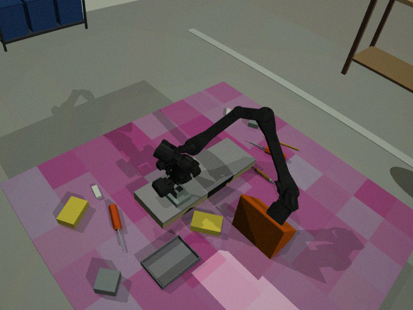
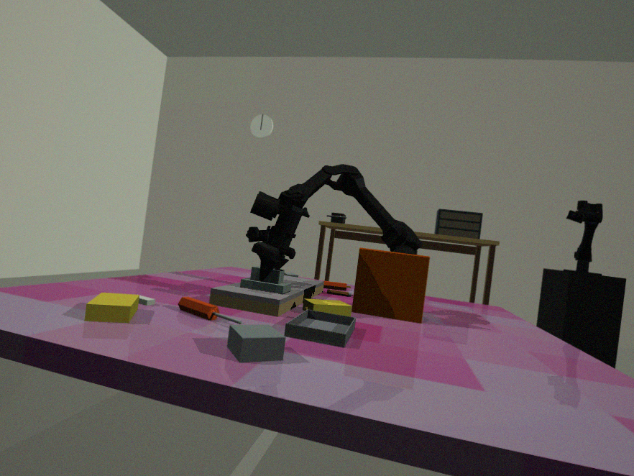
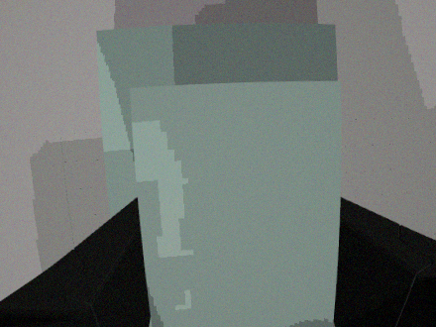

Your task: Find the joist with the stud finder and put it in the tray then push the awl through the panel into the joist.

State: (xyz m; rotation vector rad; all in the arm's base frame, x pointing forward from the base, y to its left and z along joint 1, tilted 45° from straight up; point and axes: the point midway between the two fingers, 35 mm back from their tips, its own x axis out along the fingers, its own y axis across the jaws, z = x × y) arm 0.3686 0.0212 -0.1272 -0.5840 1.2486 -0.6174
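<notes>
Gripper (image 1: 176,190) clamped on the stud finder (image 1: 180,196), which sits flat on the floor panel (image 1: 220,160), toward the panel's end nearest the tray (image 1: 170,261). Wrist view: pale green stud finder body (image 3: 245,210) fills the frame between the dark fingers, its small display not in view. Tray lies on the mat just off the panel's near corner, nothing in it. Orange-handled awl (image 1: 115,218) lies beside the panel's near end, apart from it, between panel and a yellow block (image 1: 72,211). Second yellow block (image 1: 206,222) just beside the panel's long edge.
</notes>
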